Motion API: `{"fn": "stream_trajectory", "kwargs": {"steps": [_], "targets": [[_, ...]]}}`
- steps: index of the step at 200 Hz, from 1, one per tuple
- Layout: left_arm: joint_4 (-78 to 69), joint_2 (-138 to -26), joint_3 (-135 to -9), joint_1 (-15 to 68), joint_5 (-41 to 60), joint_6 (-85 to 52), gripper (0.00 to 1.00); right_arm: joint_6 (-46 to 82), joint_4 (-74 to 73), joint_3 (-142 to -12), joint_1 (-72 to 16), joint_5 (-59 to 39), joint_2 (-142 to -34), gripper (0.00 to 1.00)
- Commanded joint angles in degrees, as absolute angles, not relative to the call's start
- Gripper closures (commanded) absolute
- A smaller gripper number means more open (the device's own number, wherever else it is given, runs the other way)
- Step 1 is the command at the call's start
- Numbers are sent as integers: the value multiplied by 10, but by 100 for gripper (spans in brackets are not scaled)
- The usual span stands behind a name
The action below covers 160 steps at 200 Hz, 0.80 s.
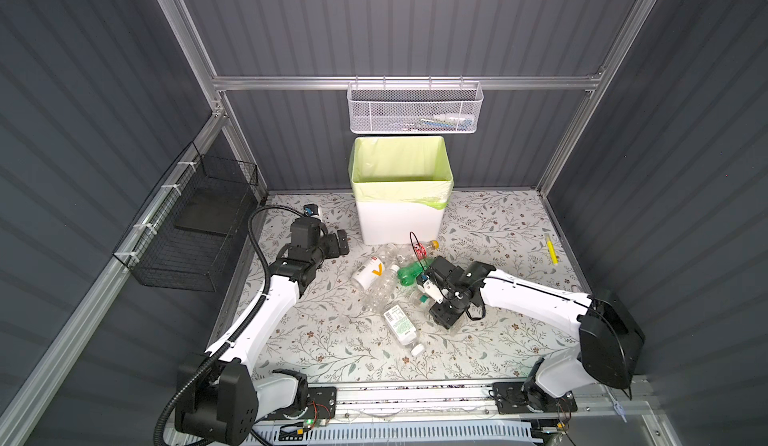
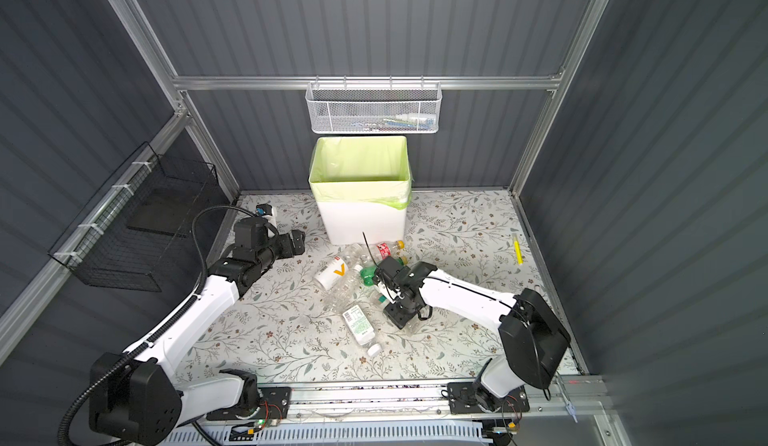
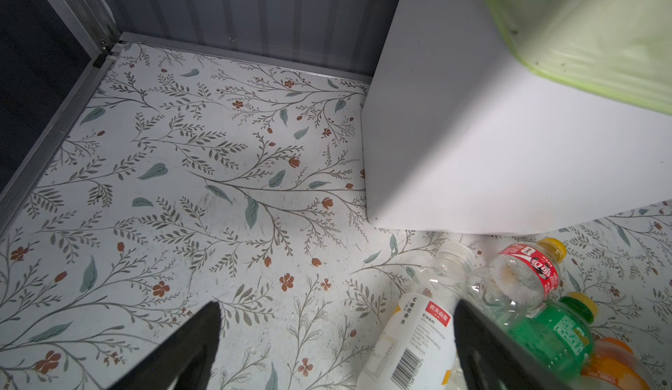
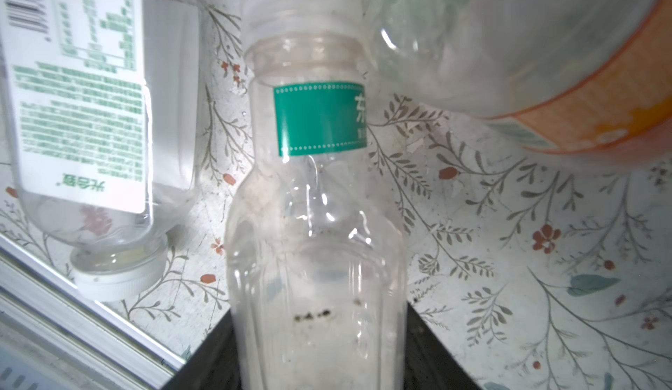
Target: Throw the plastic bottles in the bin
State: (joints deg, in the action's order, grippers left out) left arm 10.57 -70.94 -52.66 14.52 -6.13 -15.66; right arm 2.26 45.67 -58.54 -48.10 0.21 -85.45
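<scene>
A white mesh basket point(image 1: 415, 109) hangs from the back rail, small items inside. A black wire basket point(image 1: 195, 223) is fixed to the left rail. On the floral worktop point(image 1: 332, 340) lies a yellow pen point(image 1: 551, 249) near its right edge, well apart from everything else.

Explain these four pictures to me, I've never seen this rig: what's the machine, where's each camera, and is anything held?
Two white robot arms, each ending in a two-finger gripper, are mounted at the near edge of the table. The two wide pictures come from one camera head above, looking down on everything. The other two come from cameras on the wrists, looking along the fingers. On the table stands a lined bin, with a heap of bottles lying before it. The left gripper, near the bin, is open and holds nothing. The right gripper is low in the heap, closed on a clear bottle with a teal label.
</scene>
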Motion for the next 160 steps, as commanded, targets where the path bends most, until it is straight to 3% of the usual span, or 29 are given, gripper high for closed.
{"fn": "stream_trajectory", "kwargs": {"steps": [1,73,160], "targets": [[95,-718,-513,142,-45,-164,0,41,473,-578,-483,0,-823,47],[91,-730,-510,142,-25,-167,1,94,449,-566,-452,-13,-695,47],[121,-733,-500,143,-11,-158,1,241,359,-465,-157,-102,-551,42]]}}
